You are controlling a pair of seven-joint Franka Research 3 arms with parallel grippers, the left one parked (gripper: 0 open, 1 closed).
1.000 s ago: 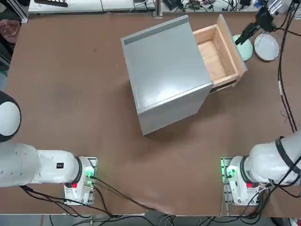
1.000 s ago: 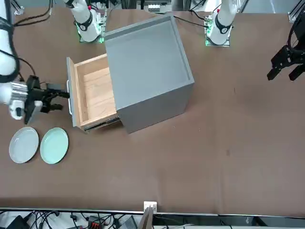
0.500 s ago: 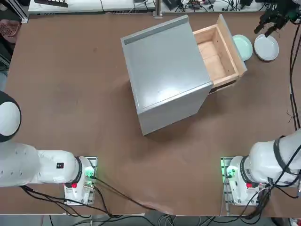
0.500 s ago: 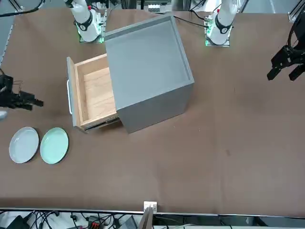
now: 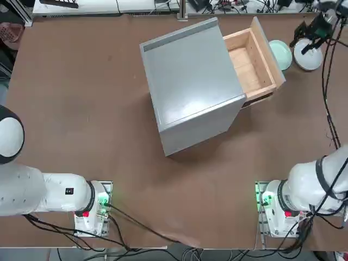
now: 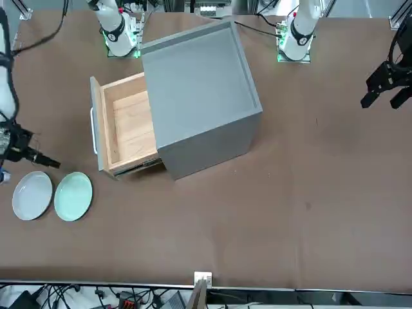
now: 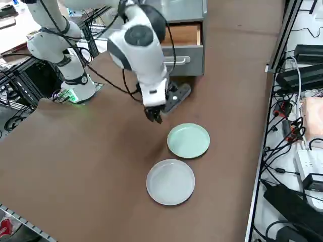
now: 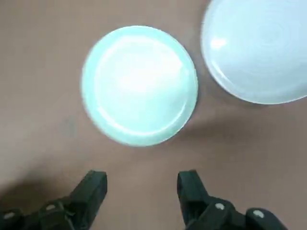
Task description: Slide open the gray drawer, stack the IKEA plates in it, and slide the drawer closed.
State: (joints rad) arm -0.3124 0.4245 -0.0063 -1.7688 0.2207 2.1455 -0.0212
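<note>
The black two-finger right gripper [image 8: 142, 184], spread open and empty, has swung nearer the round mint-green plate [image 8: 139, 86] and round pale-white plate [image 8: 261, 45].

We see a broad brown table [image 5: 109, 163] filling most of the views. Past its edge in the top view, we find a white surface [image 5: 109, 7] with a black slotted object [image 5: 58, 3] lying on it and a tangle of dark cables. In the top view's upper left corner, we can make out a pink item [image 5: 11, 33], too cropped for us to name. In the right side view, we spot a white power strip [image 7: 309, 169], black boxes [image 7: 303, 79] near one another, and a peach-coloured block [image 7: 313, 117]. A red can [image 7: 6, 227] shows in that view's lower left corner.
</note>
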